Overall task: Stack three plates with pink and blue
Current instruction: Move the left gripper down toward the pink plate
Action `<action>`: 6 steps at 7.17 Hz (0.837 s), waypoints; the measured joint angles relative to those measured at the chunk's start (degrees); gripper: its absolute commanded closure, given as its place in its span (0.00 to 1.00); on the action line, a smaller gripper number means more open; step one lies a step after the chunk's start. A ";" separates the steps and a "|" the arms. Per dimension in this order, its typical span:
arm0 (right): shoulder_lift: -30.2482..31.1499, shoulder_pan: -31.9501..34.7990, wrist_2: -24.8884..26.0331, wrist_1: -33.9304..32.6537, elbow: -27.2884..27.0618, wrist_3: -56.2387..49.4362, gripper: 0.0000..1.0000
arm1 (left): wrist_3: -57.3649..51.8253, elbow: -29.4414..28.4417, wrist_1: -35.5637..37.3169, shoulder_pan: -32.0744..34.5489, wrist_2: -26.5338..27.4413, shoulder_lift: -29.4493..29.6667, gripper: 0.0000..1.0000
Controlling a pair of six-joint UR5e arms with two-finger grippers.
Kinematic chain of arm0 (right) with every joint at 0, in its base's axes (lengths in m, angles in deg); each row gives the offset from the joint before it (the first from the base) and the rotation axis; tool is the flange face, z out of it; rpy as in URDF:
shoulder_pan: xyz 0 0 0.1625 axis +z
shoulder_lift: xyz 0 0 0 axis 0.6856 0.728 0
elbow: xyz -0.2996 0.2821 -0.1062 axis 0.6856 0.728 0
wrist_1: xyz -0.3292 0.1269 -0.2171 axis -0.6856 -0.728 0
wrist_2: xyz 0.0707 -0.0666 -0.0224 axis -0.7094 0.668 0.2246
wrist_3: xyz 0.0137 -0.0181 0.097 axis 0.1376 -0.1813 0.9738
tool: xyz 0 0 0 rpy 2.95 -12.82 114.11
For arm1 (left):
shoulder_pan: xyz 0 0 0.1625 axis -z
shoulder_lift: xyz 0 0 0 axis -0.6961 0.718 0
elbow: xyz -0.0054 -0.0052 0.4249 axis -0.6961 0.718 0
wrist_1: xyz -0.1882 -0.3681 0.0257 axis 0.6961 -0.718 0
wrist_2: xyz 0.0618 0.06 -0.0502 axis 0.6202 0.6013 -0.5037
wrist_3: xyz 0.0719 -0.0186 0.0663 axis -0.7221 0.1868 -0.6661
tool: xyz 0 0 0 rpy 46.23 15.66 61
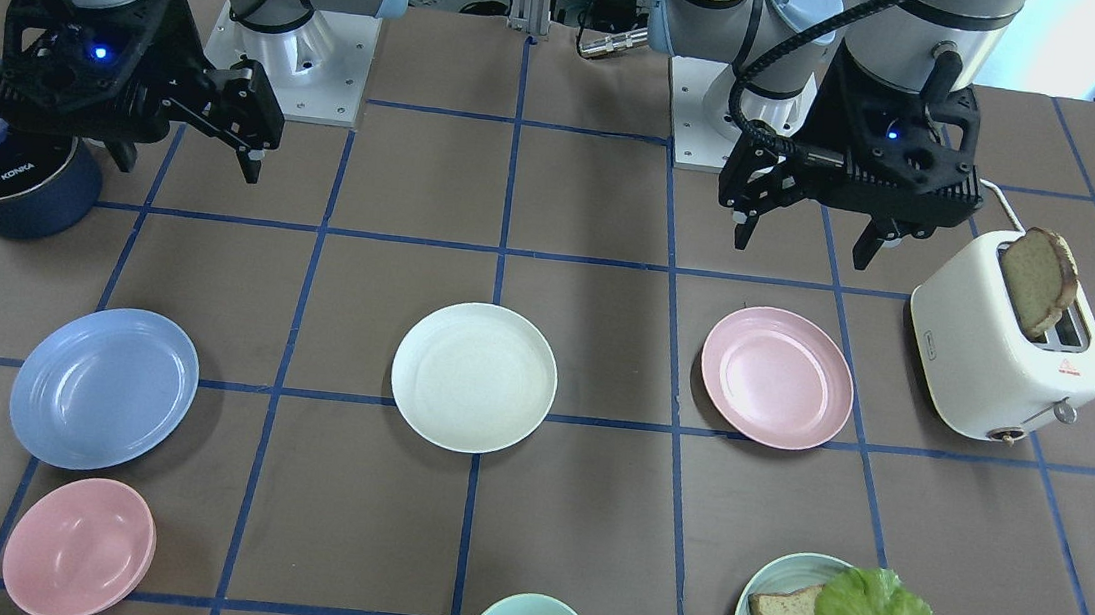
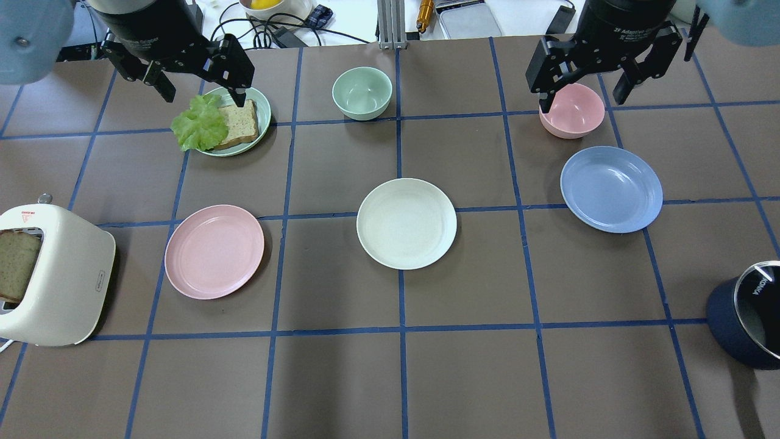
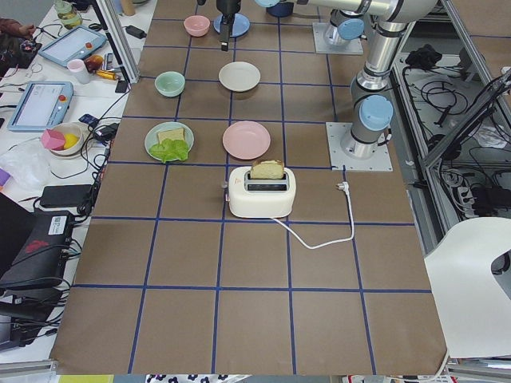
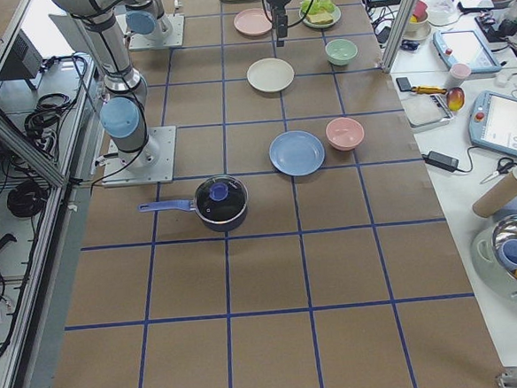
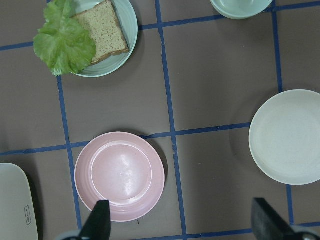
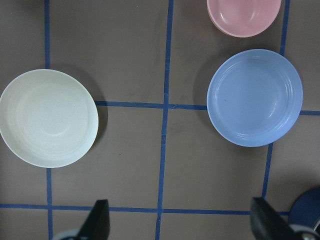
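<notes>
Three plates lie apart in a row on the brown table. The cream-white plate (image 2: pixel 406 223) is in the middle, the pale pink plate (image 2: pixel 214 251) on my left, the light blue plate (image 2: pixel 611 188) on my right. My left gripper (image 2: pixel 198 91) is open and empty, raised beyond the pink plate (image 5: pixel 120 175), which shows between its fingers. My right gripper (image 2: pixel 582 100) is open and empty, raised beyond the blue plate (image 6: pixel 255 97). The cream plate shows in both wrist views (image 5: pixel 287 136) (image 6: pixel 47 117).
A white toaster (image 2: pixel 58 274) with a bread slice stands at the far left. A dark pot (image 2: pixel 746 323) stands at the near right. A small pink dish (image 2: pixel 571 111), a mint bowl (image 2: pixel 362 92) and a mint plate (image 2: pixel 263 116) with bread and lettuce lie along the far side.
</notes>
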 measured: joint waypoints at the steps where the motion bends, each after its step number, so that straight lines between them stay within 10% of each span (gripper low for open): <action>1: 0.01 0.00 0.00 0.00 0.00 0.00 0.00 | 0.00 -0.04 0.29 0.02 -0.01 0.17 0.00; 6: -0.04 0.00 -0.02 0.00 -0.08 -0.03 0.00 | 0.00 1.07 1.21 0.15 -0.13 0.71 0.00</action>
